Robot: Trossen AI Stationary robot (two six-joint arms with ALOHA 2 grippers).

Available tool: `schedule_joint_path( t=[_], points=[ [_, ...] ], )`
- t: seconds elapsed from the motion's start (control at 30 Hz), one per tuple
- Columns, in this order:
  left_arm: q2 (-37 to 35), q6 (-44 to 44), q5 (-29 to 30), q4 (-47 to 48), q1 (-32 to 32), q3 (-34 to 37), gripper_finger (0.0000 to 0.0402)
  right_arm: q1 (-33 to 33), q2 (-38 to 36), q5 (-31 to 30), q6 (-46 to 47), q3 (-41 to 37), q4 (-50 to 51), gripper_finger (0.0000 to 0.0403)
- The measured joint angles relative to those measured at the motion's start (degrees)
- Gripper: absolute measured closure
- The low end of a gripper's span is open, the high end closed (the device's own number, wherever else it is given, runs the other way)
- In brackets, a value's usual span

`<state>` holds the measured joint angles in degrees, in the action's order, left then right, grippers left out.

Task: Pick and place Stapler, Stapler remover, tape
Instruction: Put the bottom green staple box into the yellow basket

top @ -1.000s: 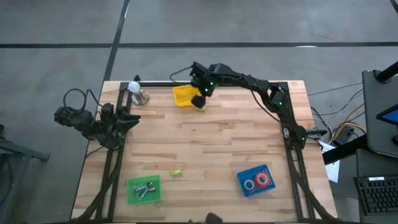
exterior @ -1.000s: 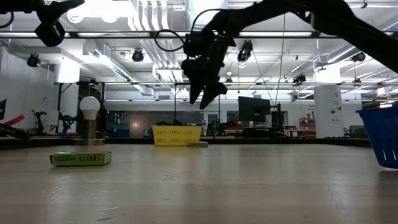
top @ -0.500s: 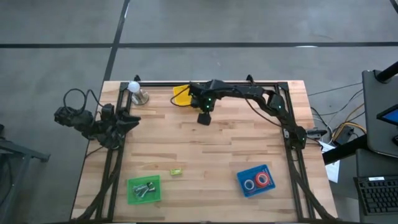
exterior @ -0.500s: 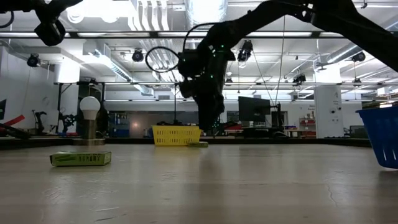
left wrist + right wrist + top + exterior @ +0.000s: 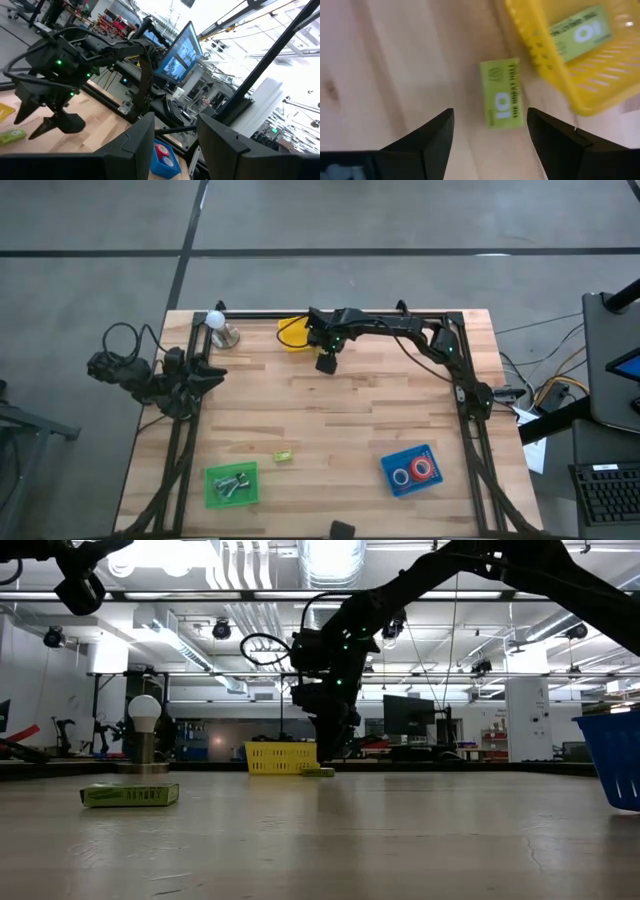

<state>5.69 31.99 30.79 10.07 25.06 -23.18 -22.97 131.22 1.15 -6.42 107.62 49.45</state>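
My right gripper (image 5: 490, 115) is open and points down at the table's far side (image 5: 325, 363). It hovers just above a small green box (image 5: 502, 100), with a finger on either side of it. That box lies flat on the table beside a yellow basket (image 5: 555, 75), which holds another green box (image 5: 577, 30). In the low view the fingers (image 5: 328, 755) hang close over the box (image 5: 318, 772). A red and a whitish tape roll (image 5: 412, 473) lie in a blue basket (image 5: 392, 463) near the right front. My left gripper (image 5: 175, 125) is open and waits at the table's left edge (image 5: 205, 372).
A green tray (image 5: 215, 492) holding small metal pieces sits at the near left. Another small green box (image 5: 284, 455) lies beside it. A light bulb on a stand (image 5: 216, 322) is at the far left corner. Bare wood stretches across the table's middle.
My right gripper came off its raised, tipped pose beside the yellow basket and swung a little toward the near edge. It turned to point straight down and dropped low over the green box. The box and basket stayed where they were.
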Motion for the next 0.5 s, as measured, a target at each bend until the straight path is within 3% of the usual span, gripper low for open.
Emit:
schedule_joint_path(
  t=[0.5],
  points=[
    [0.00,1.18,0.15,-0.07,0.00,0.00,0.0250,-1.20,-0.06,0.57,0.37,-0.90,-3.16,0.0160]
  ],
)
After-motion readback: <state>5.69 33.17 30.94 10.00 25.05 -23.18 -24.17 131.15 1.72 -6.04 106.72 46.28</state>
